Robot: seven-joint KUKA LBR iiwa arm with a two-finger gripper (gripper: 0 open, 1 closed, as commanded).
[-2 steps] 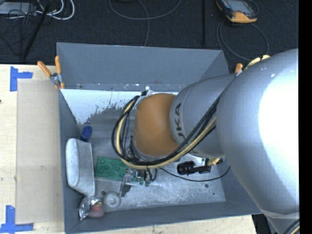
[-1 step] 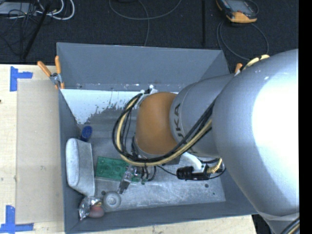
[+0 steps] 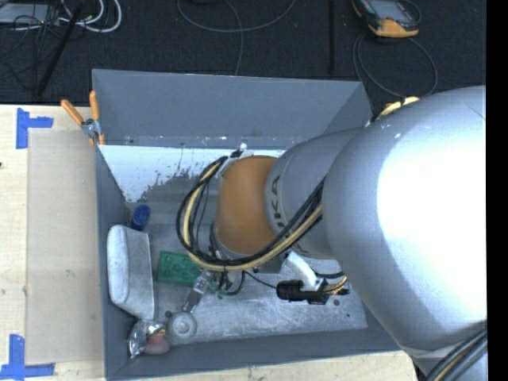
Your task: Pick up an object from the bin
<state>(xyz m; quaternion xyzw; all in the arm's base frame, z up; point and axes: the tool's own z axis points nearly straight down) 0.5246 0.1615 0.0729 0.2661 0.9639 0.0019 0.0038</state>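
My gripper (image 3: pixel 208 281) reaches down from under the arm's orange cover to the middle of the bin floor, and most of it is hidden by that cover. A flat green piece (image 3: pixel 175 267) lies right beside it on the left, touching or nearly so. A thin metal piece (image 3: pixel 194 295) slants from the gripper down to a small round silver thing (image 3: pixel 182 325) near the front wall. I cannot tell whether the gripper has anything in it.
A long white-grey padded thing (image 3: pixel 127 270) lies along the left wall, with a small blue-capped item (image 3: pixel 141 216) behind it. Crumpled clear wrap with something red (image 3: pixel 151 340) fills the front left corner. A black-and-white item (image 3: pixel 305 289) lies right of the gripper. The arm covers the bin's right side.
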